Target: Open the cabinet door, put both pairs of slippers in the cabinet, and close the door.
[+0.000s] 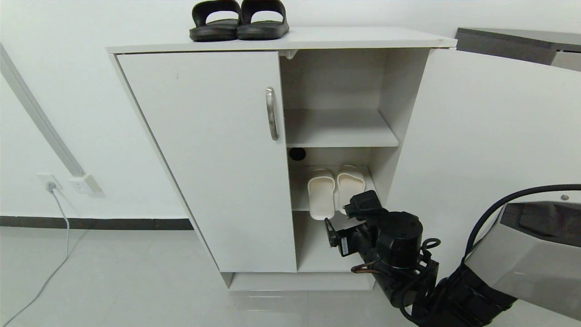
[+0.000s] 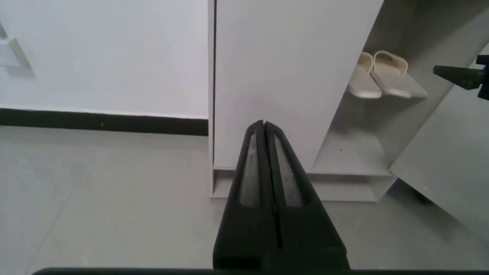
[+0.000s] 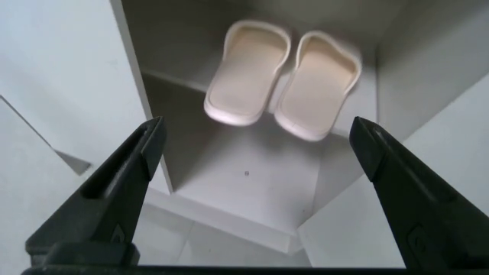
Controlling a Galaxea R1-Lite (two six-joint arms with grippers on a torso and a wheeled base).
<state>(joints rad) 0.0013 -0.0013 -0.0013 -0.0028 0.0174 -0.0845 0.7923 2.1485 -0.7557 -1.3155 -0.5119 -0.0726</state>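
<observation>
The white cabinet (image 1: 204, 159) has its left door shut and its right door (image 1: 476, 136) swung wide open. A cream pair of slippers (image 1: 336, 188) lies side by side on the middle shelf, seen also in the wrist views (image 3: 283, 80) (image 2: 380, 72). A black pair of slippers (image 1: 238, 20) rests on the cabinet top. My right gripper (image 1: 347, 218) hangs open just in front of and below the cream pair, with nothing between its fingers (image 3: 141, 149). My left gripper (image 2: 263, 134) is shut and empty, low over the floor, facing the shut left door (image 2: 290, 76).
The upper shelf (image 1: 340, 129) and bottom shelf (image 1: 317, 250) are bare. A metal handle (image 1: 271, 113) runs down the left door's edge. A wall socket with a cable (image 1: 50, 185) sits at the left. Grey tiled floor (image 1: 113, 281) lies in front.
</observation>
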